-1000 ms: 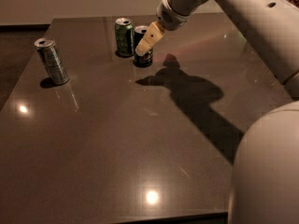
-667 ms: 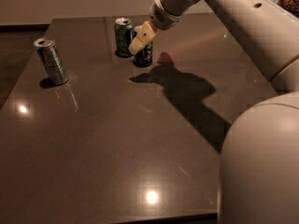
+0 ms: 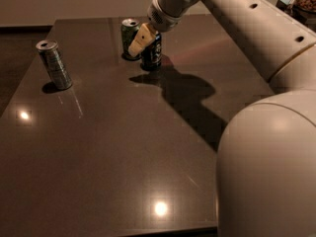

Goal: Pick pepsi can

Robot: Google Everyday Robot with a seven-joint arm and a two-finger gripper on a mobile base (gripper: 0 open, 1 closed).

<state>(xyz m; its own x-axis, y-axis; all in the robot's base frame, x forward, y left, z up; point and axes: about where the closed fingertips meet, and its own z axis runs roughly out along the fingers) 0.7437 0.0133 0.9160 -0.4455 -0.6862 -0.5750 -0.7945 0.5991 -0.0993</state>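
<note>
The pepsi can [image 3: 153,55] is dark blue and stands upright on the dark table [image 3: 113,147] at the far middle. It is just right of a green can [image 3: 129,37]. My gripper [image 3: 142,44] reaches down from the upper right and sits at the pepsi can's top left side, partly covering it. The gripper's pale part lies between the two cans. The can's base still rests on the table.
A silver-grey can [image 3: 54,65] stands upright at the far left of the table. My arm's large pale body [image 3: 266,162] fills the right foreground. The table's near edge runs along the bottom.
The gripper has shifted slightly left and closer onto the pepsi can's top. The cans have not moved.
</note>
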